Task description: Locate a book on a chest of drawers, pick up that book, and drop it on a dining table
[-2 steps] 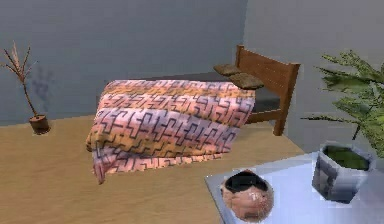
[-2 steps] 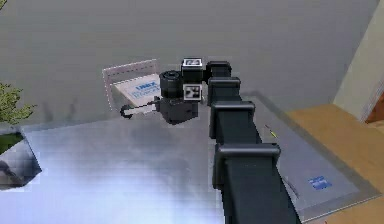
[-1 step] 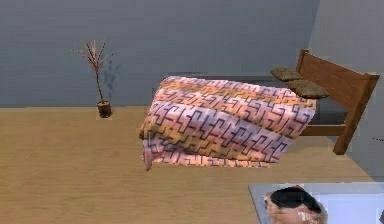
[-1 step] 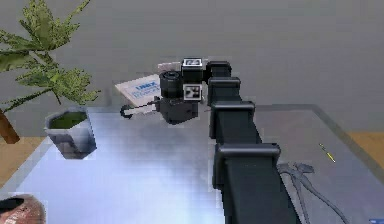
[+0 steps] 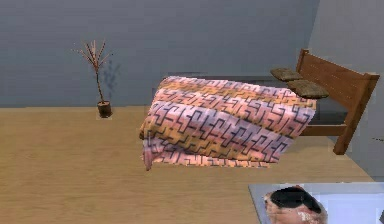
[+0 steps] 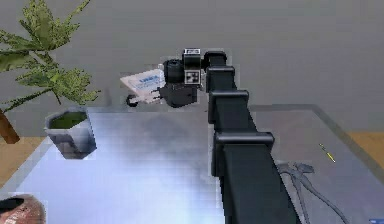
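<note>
Gripper point(image 6: 168, 90) near book point(image 6: 143, 80) up off grey top point(image 6: 150, 165); can't tell if fingers hold anything; book prob light, stiff, slick cover; grab by an edge.

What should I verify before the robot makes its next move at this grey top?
1. Book is up off the grey top at the gripper: ok.
2. Gripper holds the book: cannot tell.
3. Potted plant stands apart from the arm: ok.
4. Small yellow stick lies clear of the arm: ok.
5. Floor before the bed is bare: ok.
</note>
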{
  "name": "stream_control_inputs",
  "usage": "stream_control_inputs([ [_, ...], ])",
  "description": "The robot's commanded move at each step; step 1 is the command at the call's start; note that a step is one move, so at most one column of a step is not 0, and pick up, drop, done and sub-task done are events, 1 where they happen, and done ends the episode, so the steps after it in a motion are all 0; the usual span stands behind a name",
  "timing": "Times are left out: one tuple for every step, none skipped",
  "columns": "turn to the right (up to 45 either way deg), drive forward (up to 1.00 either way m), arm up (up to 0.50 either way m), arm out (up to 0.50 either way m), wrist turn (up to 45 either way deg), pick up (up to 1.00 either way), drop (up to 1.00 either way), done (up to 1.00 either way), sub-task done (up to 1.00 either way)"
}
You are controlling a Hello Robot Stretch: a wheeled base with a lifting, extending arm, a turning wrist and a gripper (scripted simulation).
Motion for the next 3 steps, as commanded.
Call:
stream_control_inputs([
  [0.0, 0.00, 0.00, 0.00, 30.0, 0.00, 0.00, 0.00, 0.00],
  [0.0, 0.00, -0.10, 0.00, 0.0, 0.00, 0.00, 0.00, 0.00],
  [0.0, 0.00, -0.32, 0.00, 0.0, 0.00, 0.00, 0.00, 0.00],
])
